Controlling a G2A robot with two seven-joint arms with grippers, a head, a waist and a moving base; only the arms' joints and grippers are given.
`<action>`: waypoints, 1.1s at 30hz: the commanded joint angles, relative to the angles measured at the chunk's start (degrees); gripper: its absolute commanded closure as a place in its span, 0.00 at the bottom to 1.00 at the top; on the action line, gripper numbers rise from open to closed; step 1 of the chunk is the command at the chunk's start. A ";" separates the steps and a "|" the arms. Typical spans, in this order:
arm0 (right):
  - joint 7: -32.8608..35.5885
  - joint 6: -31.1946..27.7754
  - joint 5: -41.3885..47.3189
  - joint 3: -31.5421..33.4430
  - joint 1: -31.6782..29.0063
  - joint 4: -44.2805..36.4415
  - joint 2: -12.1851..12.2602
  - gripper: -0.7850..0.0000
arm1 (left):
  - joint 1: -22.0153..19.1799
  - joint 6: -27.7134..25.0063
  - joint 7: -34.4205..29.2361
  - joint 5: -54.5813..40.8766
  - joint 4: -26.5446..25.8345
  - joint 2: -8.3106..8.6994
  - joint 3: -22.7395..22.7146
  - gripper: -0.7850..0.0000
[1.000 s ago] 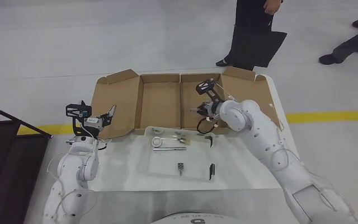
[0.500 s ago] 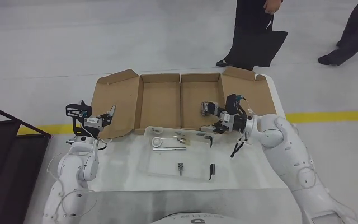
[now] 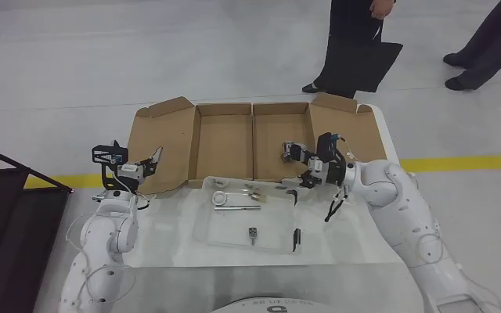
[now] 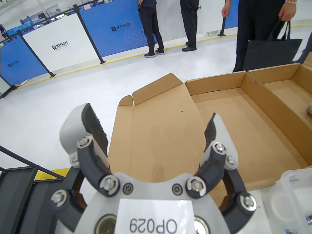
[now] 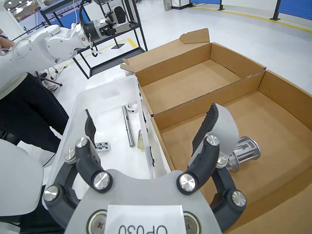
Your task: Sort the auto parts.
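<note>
Here, a grooved metal cylinder (image 5: 245, 153) lies in a cardboard box (image 5: 270, 113).

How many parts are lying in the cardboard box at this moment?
1: a silver cylindrical part on the floor of the cardboard box compartment nearer the right gripper. None seems hidden.

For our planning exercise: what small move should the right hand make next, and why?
Probably shift the right hand over the clear tray toward the metal rod: it is open and empty, one cylinder lies in the box, other parts remain unsorted.
</note>
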 commanded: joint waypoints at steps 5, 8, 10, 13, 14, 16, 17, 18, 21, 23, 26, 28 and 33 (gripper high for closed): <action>-5.56 -0.59 -4.81 0.20 -4.57 -8.81 2.17 0.00 | 0.00 0.00 0.00 0.00 0.00 0.00 0.00 0.00; -12.21 -0.59 -8.15 1.04 -7.13 -10.23 3.56 0.00 | 0.00 0.00 0.00 0.00 0.00 0.00 0.00 0.00; -15.27 -0.59 -9.40 1.12 -7.98 -10.24 4.21 0.00 | -0.57 -1.30 -0.37 0.02 0.13 0.04 0.34 0.00; -15.27 -0.59 -9.40 1.12 -7.98 -10.24 4.21 0.00 | -2.38 -10.04 0.11 3.63 -0.34 0.55 1.41 0.00; -15.27 -0.59 -9.40 1.12 -7.98 -10.24 4.21 0.00 | -1.59 -11.72 0.68 4.47 -1.36 0.66 1.41 0.00; -15.27 -0.59 -9.40 1.12 -7.98 -10.24 4.21 0.00 | 0.11 -13.53 0.93 4.18 -3.56 0.73 1.43 0.00; -15.27 -0.59 -9.40 1.12 -7.98 -10.24 4.21 0.00 | 0.78 -13.12 0.11 3.19 -4.46 0.70 1.01 0.00; -15.27 -0.59 -9.40 1.12 -7.98 -10.24 4.21 0.00 | 1.13 -12.41 -0.64 2.60 -5.12 0.67 0.63 0.00; -15.27 -0.59 -9.40 1.12 -7.98 -10.24 4.21 0.00 | 1.13 -12.41 -0.64 2.60 -5.12 0.67 0.63 0.00; -15.27 -0.59 -9.40 1.12 -7.98 -10.24 4.21 0.00 | 1.13 -12.41 -0.64 2.60 -5.12 0.67 0.63 0.00; -15.27 -0.59 -9.40 1.12 -7.98 -10.24 4.21 0.00 | 1.15 -12.72 -0.71 2.84 -5.17 0.68 0.78 0.00; -15.27 -0.59 -9.40 1.12 -7.98 -10.24 4.21 0.00 | 1.22 -14.37 -1.18 3.42 -5.90 0.71 1.69 0.00; -15.27 -0.59 -9.40 1.12 -7.98 -10.24 4.21 0.00 | 0.55 -27.01 -8.46 -5.00 -7.82 1.00 4.12 0.00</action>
